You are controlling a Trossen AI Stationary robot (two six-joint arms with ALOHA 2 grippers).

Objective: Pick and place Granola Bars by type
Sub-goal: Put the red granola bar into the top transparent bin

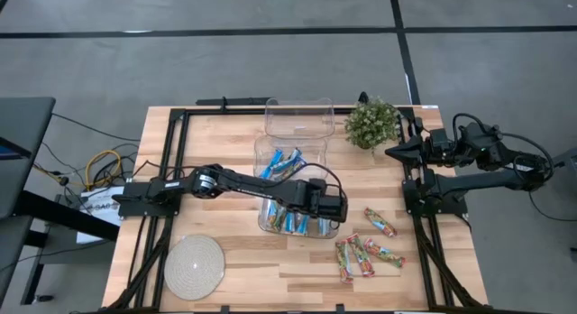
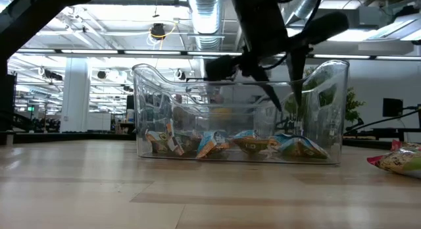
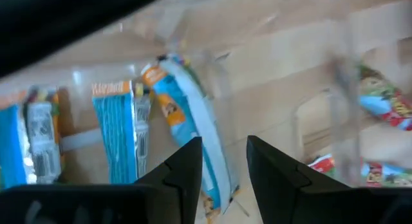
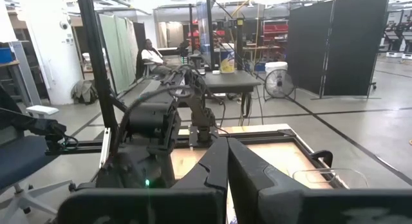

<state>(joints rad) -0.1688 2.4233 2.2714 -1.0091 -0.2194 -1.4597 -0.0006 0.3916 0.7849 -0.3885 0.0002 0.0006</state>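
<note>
Over the near clear bin [image 1: 270, 226], the left hand [image 3: 223, 176] is held part-open and empty above blue-wrapped Granola Bars [image 3: 116, 137]. Light, slippery, crinkly wrappers are best pinched mid-length. The right hand [image 4: 226, 163] is parked shut.

The left gripper [image 1: 338, 207] hangs over the near bin [image 1: 267, 226] holding bars [image 1: 290, 222], with loose bars [image 1: 368, 253] on the table [image 1: 270, 269] to its right.

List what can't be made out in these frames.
- High view: the left gripper covers part of the near bin, so its granola bars can't be counted.
- Left wrist view: motion blur smears the red-green bars beyond the bin wall.
- Low view: a bar is cut by the frame edge.
</note>
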